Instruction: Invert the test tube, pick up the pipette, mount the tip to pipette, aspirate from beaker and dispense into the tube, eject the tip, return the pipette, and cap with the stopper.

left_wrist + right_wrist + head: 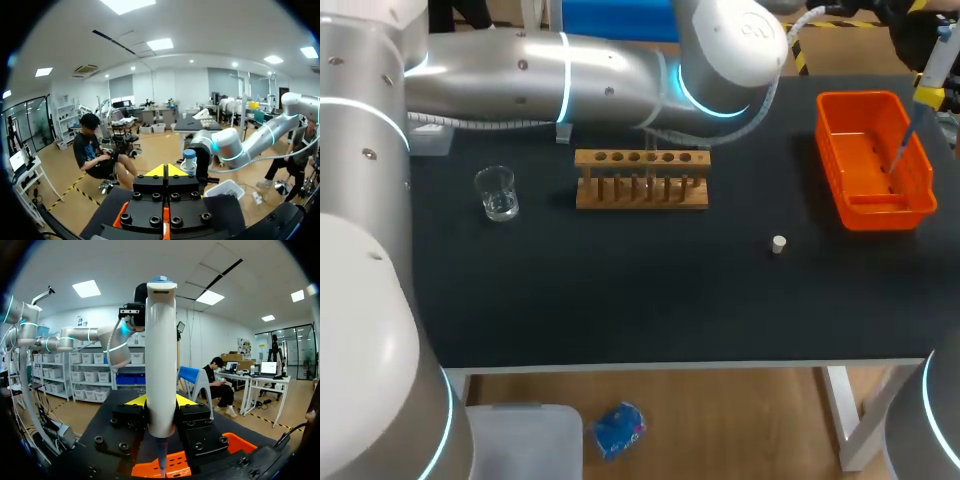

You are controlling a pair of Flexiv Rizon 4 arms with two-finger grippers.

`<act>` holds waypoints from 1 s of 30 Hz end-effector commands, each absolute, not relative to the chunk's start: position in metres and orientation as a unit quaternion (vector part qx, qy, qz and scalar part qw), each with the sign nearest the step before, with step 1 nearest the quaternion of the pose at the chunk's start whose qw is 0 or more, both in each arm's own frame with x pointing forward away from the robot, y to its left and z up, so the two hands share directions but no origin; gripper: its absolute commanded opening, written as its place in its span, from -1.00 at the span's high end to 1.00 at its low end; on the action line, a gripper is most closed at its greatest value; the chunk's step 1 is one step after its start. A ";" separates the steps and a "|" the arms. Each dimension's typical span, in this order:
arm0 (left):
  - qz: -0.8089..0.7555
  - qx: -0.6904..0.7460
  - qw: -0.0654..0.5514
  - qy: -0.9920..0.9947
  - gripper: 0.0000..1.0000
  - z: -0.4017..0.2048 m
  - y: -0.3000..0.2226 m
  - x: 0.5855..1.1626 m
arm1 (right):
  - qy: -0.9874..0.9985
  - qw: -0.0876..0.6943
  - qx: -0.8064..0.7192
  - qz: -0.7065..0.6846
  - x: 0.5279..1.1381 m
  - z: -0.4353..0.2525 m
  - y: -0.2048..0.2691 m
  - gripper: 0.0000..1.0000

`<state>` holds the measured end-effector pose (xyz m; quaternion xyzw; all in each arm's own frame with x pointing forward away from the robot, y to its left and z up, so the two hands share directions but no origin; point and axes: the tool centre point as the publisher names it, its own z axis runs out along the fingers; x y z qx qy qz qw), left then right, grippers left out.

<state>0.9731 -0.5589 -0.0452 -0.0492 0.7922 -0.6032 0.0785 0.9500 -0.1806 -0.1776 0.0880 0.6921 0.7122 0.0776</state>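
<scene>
Right gripper: both fingers are clamped on the pipette, one on each side of its white body. It is held upright with the thin end down. That end hangs over the orange bin at the right side of the table (I can't say for certain that a tip is on it; the lowest part looks thin and dark). Judgement: this is the eject step, with the pipette kept above the bin so the tip drops in there and not onto the table.

Left gripper: the yellow tips are pressed together with nothing between them. It is raised and points out across the room, presumably being brought over to the top of the pipette to press its button and eject the tip.

Stopper: loose on the table between rack and bin, handy for capping.
Rack: mid-table, toward the far edge. The tube should sit in it, but I cannot pick it out.
Beaker: left of the rack and apart from it, with liquid in the bottom.
</scene>
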 end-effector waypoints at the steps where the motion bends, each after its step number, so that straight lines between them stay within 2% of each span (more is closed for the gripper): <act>1: -0.672 -0.030 0.061 0.738 1.00 -0.050 -0.563 0.977 | 0.693 0.078 0.088 0.711 0.950 -0.177 -0.180 1.00; 13: -0.710 -0.016 0.028 0.704 1.00 -0.053 -0.579 0.967 | 0.693 0.078 0.088 0.711 0.950 -0.177 -0.180 1.00; 30: -0.734 0.000 0.025 0.679 1.00 -0.060 -0.593 0.949 | 0.693 0.078 0.088 0.711 0.950 -0.177 -0.180 1.00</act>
